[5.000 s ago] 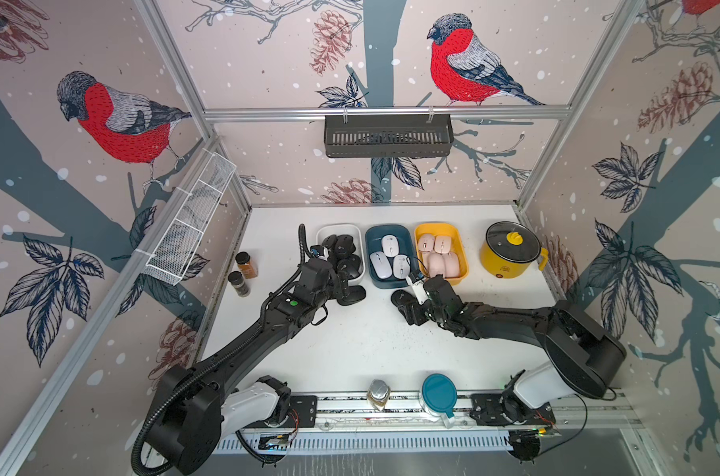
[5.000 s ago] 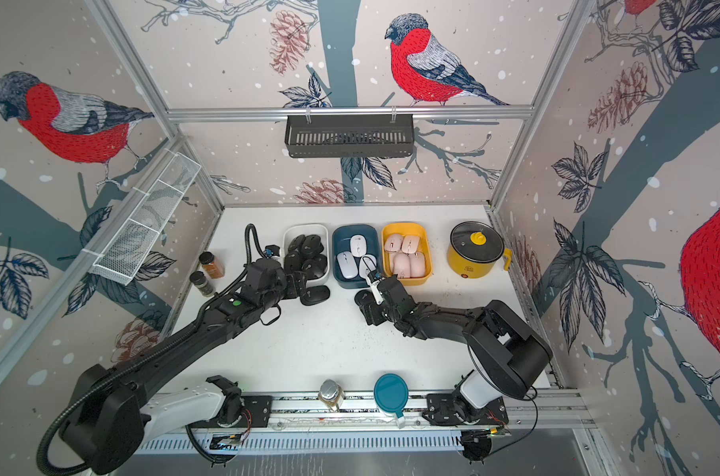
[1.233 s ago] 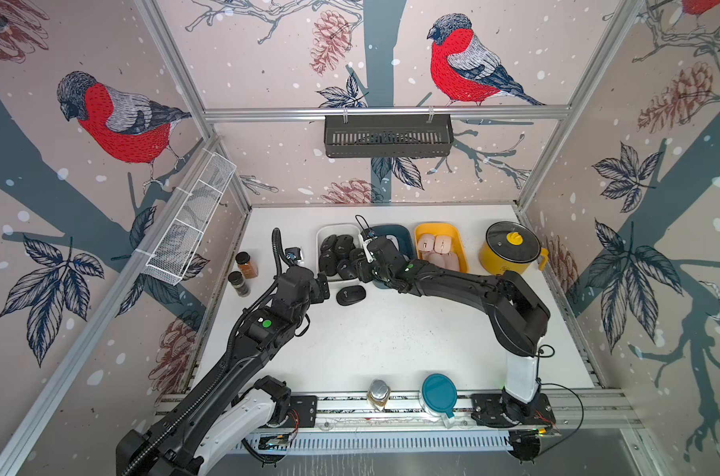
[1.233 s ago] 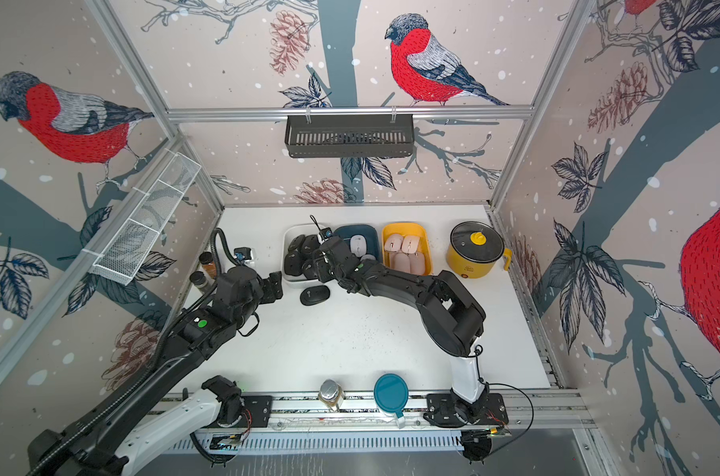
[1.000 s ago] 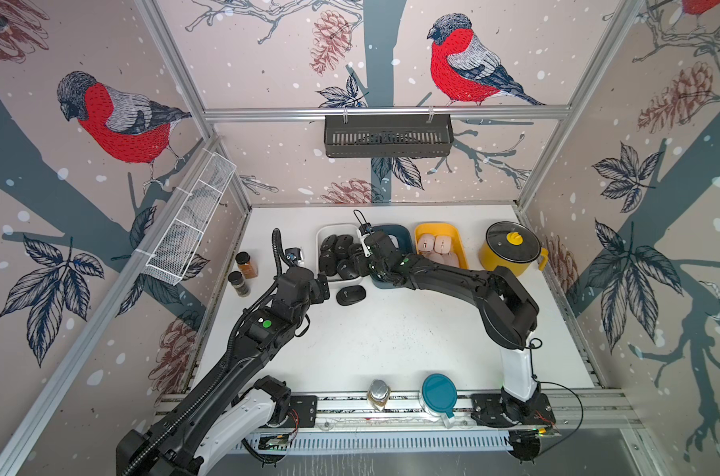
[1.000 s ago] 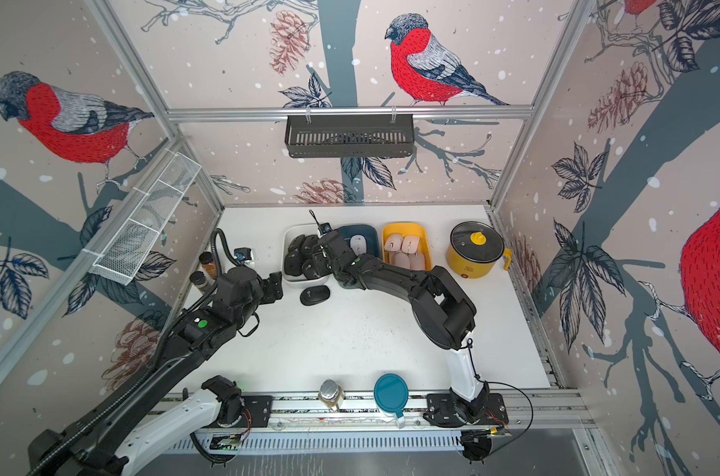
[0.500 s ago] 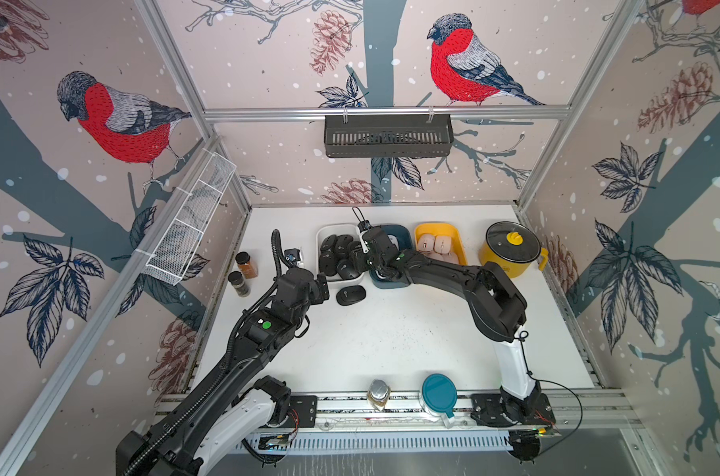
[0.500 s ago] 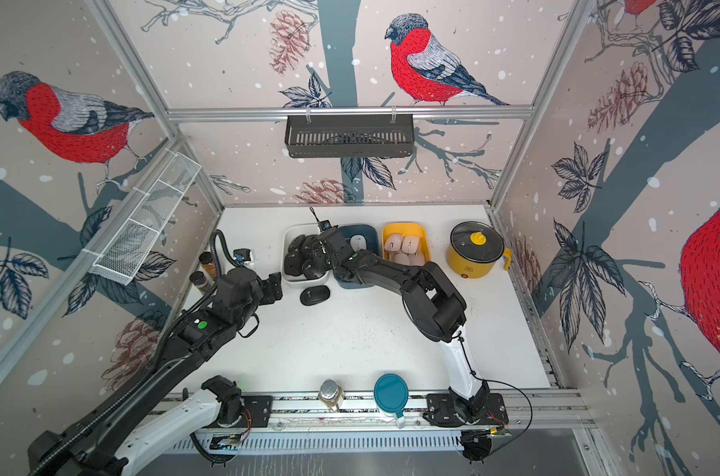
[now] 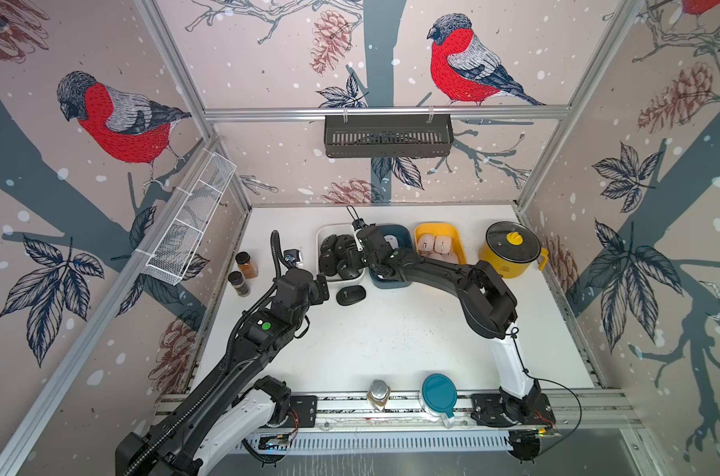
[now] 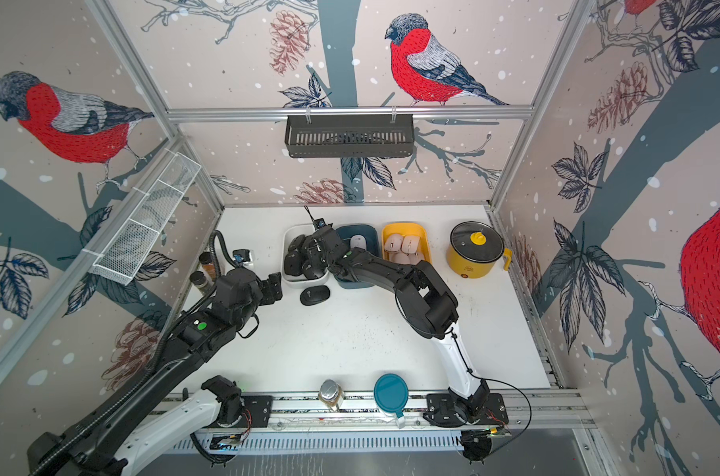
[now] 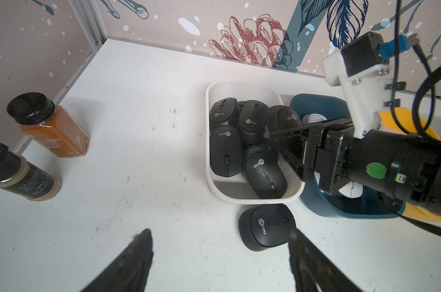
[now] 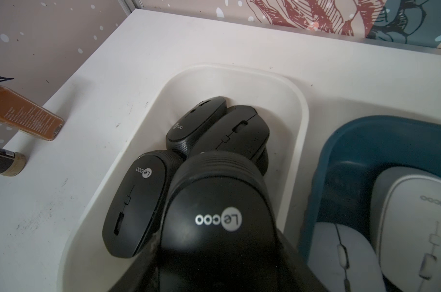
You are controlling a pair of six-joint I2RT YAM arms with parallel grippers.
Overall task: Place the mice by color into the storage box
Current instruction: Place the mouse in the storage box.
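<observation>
Since black goes in the white bin [image 9: 334, 226], the right claw [image 12: 218, 255] hangs low over it, clamped on a black mouse [image 12: 214, 202], logo up and ribbed end pointing into the bin. We read this as the drop-off, not yet released. Five or more black mice [image 11: 225, 151] lie piled in there, overlapping, so this one has to land on top and could slide.

The left claw [image 11: 218, 230] is spread wide and empty, high over the bench [image 9: 391, 329]. It faces a stray mouse [image 11: 266, 227] lying flat just outside the bin's near wall. The stray is well below the fingers [image 11: 305, 252]; they don't touch. We guess the left arm holds off so the two arms don't crowd one bin, and the stray is likely its next pick.

White mice [image 12: 414, 227] sit in the blue bin [image 12: 345, 141] and pink mice [image 9: 434, 245] in the yellow bin [image 9: 436, 225]. The three bins stand side by side in a row.

The mice are low ovals with a smooth top and ribbed sides. Each has a wheel on the centre line and a small round grey logo at one end. A side grip looks right to us.
</observation>
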